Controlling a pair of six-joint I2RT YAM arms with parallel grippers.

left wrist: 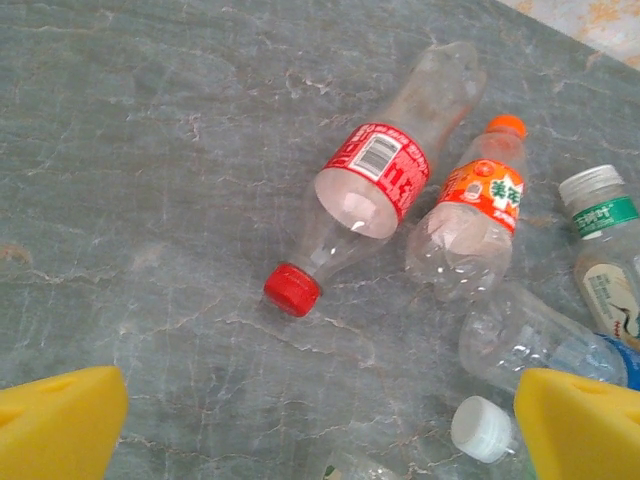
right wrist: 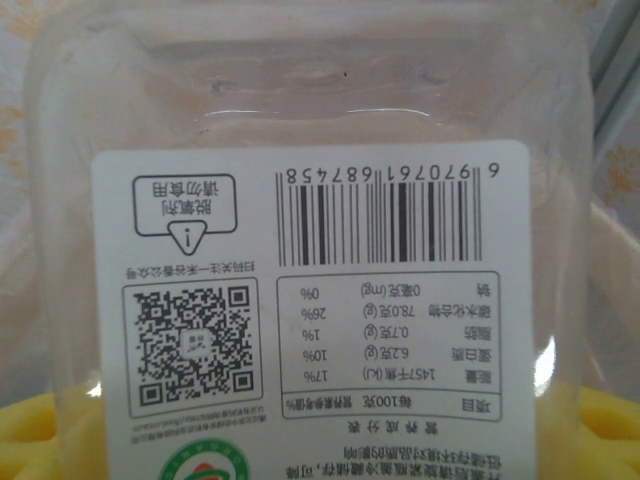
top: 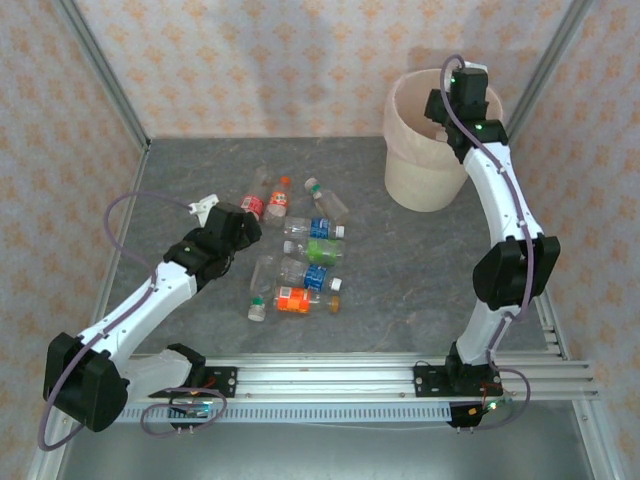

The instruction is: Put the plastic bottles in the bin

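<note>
**Desk**: grey, stone-veined, matt. It is flat, so the round bottles lie on their sides where they fell.

**Bin**: far right of the desk. Round, tapered, cream-white, mouth up. The mouth is much wider than any bottle, so I judge a drop from above needs little aim.

**Right tool**: held over the bin's mouth, with the arm arched up from the near rail.
- The jaws are part-closed on a white-labelled bottle, and a yellow pad shows on either side of it in the wrist view.
- The bottle's walls are thin, clear, glossy and rather flat-sided. The barcode and QR square face the camera.
- Judged: it is positioned for release, above the bin and not yet let go.

**Left tool**: spread wide, gripping nothing. It hovers over the left edge of the loose bottles at mid-desk. Judged: it is lining up the next pick.

**Loose bottles**, left wrist view:
- Red-labelled bottle: the longest one, with a dented clear body and a ribbed red cap pointing near. It is closest to the line between the pads, so it is the likely target.
- Orange-labelled bottle: just right of the red one, stubbier, with its orange cap pointing far.
- Green-and-white-labelled bottle: at the right edge, with a pale cap.

**White cap**: ribbed, beside the right pad. It could foul a careless closing.
</note>
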